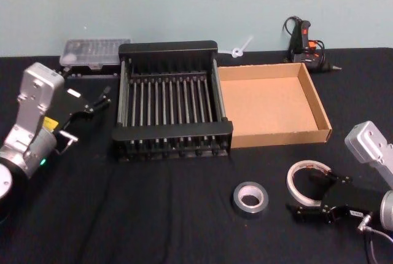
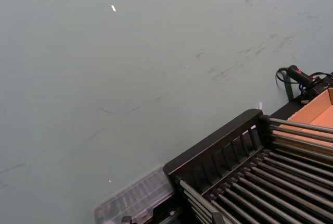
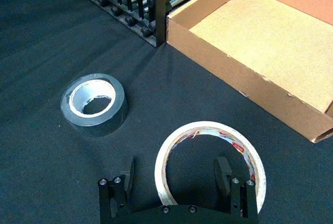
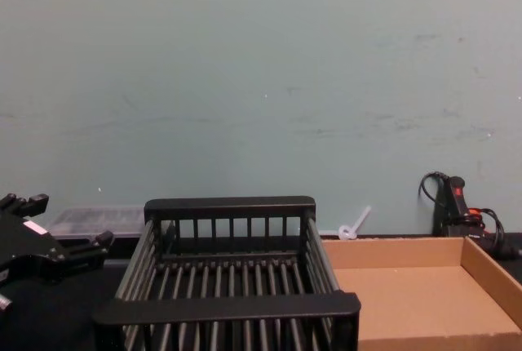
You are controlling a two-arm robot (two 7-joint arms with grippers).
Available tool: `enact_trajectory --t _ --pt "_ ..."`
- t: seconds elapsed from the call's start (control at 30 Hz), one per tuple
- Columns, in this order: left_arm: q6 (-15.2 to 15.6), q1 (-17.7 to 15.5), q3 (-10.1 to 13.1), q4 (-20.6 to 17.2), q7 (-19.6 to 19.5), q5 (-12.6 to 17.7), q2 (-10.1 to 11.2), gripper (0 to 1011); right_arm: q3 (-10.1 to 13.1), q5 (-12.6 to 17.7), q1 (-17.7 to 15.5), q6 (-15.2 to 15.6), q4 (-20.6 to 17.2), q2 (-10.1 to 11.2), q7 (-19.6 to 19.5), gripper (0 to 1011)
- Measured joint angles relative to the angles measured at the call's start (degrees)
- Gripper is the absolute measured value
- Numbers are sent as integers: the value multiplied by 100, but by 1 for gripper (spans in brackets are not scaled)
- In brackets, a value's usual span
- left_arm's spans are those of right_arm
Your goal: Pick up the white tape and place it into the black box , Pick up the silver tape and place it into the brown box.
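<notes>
right gripper point(image 3: 177, 179) at near right, jaws spread wide around the white tape point(image 1: 305, 181) on the table, silver tape point(image 1: 250, 198) just left, black box point(image 1: 169, 50) and brown box point(image 1: 319, 109) beyond, left gripper point(image 1: 92, 105) parked far left, jaws apart, holding nothing

You get soft, even, dim light; the silver tape point(image 3: 94, 104) casts only a faint shadow, its inner rim glinting, edges slightly blurred.

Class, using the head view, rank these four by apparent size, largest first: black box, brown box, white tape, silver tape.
1 and 2. black box and brown box: look alike, left unranked.
3. white tape, partly hidden by the right gripper.
4. silver tape.
</notes>
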Motion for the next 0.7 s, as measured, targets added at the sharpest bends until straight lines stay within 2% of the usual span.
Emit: enact_trajectory --t 0.53,0.7 --pt "0 0 0 0 0 0 0 1001 2 5 -4 -6 -2 3 -2 1002" --pt "0 0 0 0 0 0 0 1001 2 5 -5 -8 -5 3 -3 902"
